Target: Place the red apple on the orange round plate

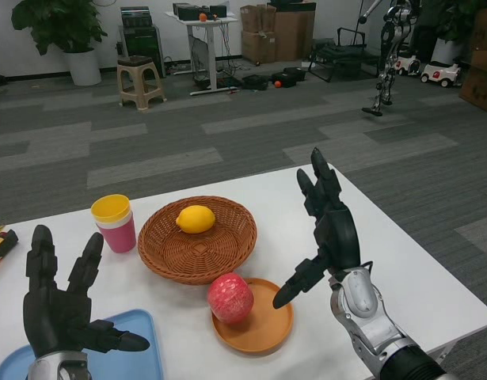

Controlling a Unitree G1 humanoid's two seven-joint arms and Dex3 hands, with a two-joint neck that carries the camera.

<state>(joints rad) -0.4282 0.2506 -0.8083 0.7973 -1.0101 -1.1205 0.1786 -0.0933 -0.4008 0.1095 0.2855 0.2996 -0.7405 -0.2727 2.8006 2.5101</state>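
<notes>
The white worktop [401,261] fills the lower part of the head view, and behind it there is a grey carpet floor with a stool [140,79], a potted plant [61,32] and some boxes far at the back. On the worktop the biggest thing is the brown wicker basket [197,241], which holds a yellow lemon [195,218] near its back side. At the lower left corner lies a blue tray [144,352], partly hidden by the left hand [65,313]; this hand is raised above the tray with its fingers [89,261] spread wide and it holds nothing. The right hand [330,229] stands upright at the right of the plate, with the fingers close together and empty, the thumb pointing down toward the plate. The orange round plate [263,324] is just in front of the basket. The red apple [230,298] sits on the left part of this plate, close to the basket rim, and neither hand touches it. Left of the basket stands a pink cup [115,223] with a yellow top.
</notes>
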